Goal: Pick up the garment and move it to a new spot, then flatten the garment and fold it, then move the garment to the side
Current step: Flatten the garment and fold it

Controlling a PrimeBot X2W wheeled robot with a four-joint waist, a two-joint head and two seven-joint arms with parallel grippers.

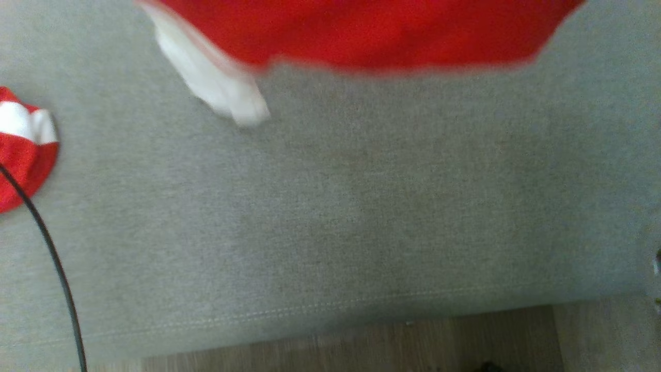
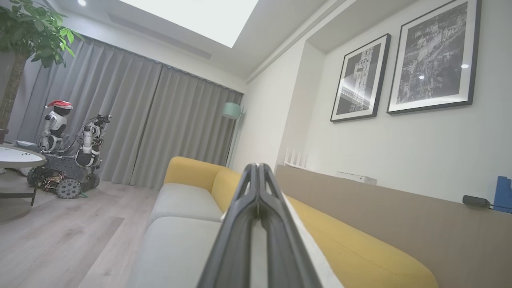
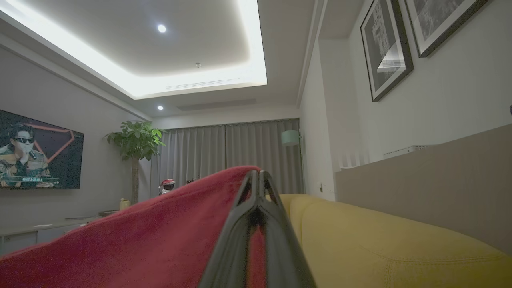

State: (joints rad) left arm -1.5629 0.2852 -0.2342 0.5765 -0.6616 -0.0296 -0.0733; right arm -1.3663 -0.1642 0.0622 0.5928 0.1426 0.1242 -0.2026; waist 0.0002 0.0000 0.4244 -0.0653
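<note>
Caught the garment (image 1: 361, 31) up at twelve o'clock in the head view, red, blurred and off the cushion, with a white part (image 1: 206, 72) dangling at eleven o'clock. Picked up the same red cloth in the right wrist view, draped from eight o'clock to the tips of the right gripper (image 3: 256, 173). Read that gripper as closed, apparently pinching the cloth at its very edge. Found the left gripper (image 2: 256, 166) closed too, fingers pressed together. Could not tell whether anything was caught between them.

Judged the thin fingertip pinch the first worry: a shallow bite on a hanging load could let the cloth slip out. Flagged the one sure grip as well, since a garment carried from a single corner would likely land bunched and make flattening harder. Marked the dangling white part as likely to tuck underneath on landing.

Looked outward next. Noted the grey sofa seat (image 1: 330, 206) spread below, open enough for a landing. Saw a red-and-white piece (image 1: 20, 155) at nine o'clock, near enough to get dragged along in a wide sweep. Spotted a dark cable (image 1: 57, 268) running from nine down to seven o'clock, a possible snag for a low left arm. Noticed the floor (image 1: 361, 341) showing at six o'clock past the seat's front seam, where a drop too near the edge could slide off.
</note>
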